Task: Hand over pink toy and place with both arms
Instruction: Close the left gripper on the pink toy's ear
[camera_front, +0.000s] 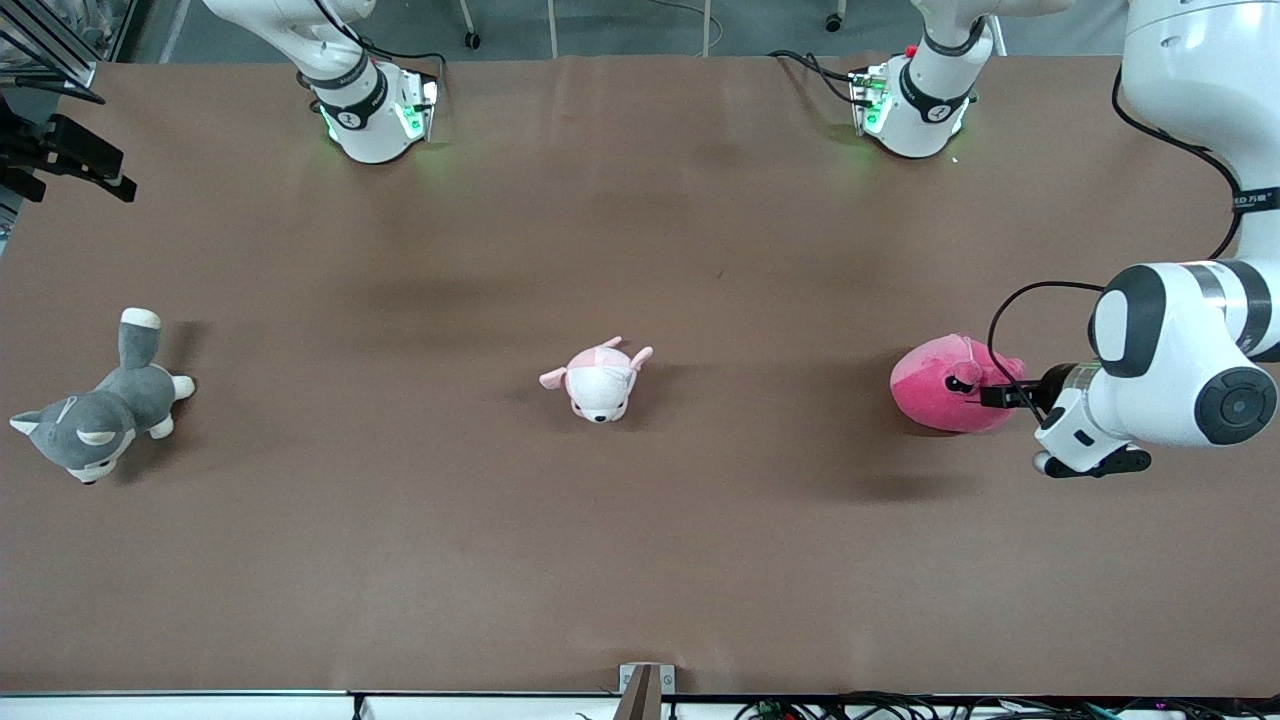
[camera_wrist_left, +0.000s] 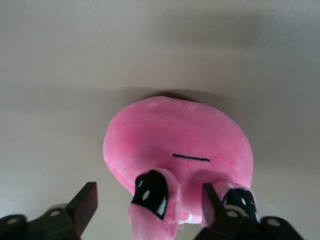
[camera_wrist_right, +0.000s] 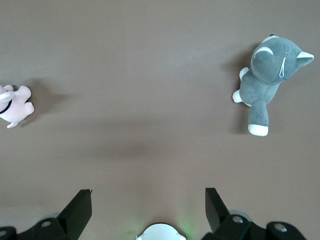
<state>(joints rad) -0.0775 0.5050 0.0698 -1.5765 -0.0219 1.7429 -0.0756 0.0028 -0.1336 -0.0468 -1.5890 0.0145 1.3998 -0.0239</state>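
Note:
The pink toy (camera_front: 935, 390) lies on the brown table at the left arm's end. It fills the middle of the left wrist view (camera_wrist_left: 175, 135), with a straight black mouth line and two bulging dark eyes. My left gripper (camera_front: 992, 396) comes in above the toy from the table's end. It is open (camera_wrist_left: 150, 200), with one bulging eye between its fingers (camera_wrist_left: 86, 202) and no grip on it. My right gripper (camera_wrist_right: 148, 200) is open and empty, high over the table near its own base, and at the top left of the front view.
A small white-and-pale-pink plush animal (camera_front: 600, 380) lies mid-table and also shows in the right wrist view (camera_wrist_right: 12, 107). A grey-and-white plush dog (camera_front: 95, 415) lies at the right arm's end (camera_wrist_right: 267, 75). The two arm bases (camera_front: 370, 110) (camera_front: 915, 100) stand along the table's edge.

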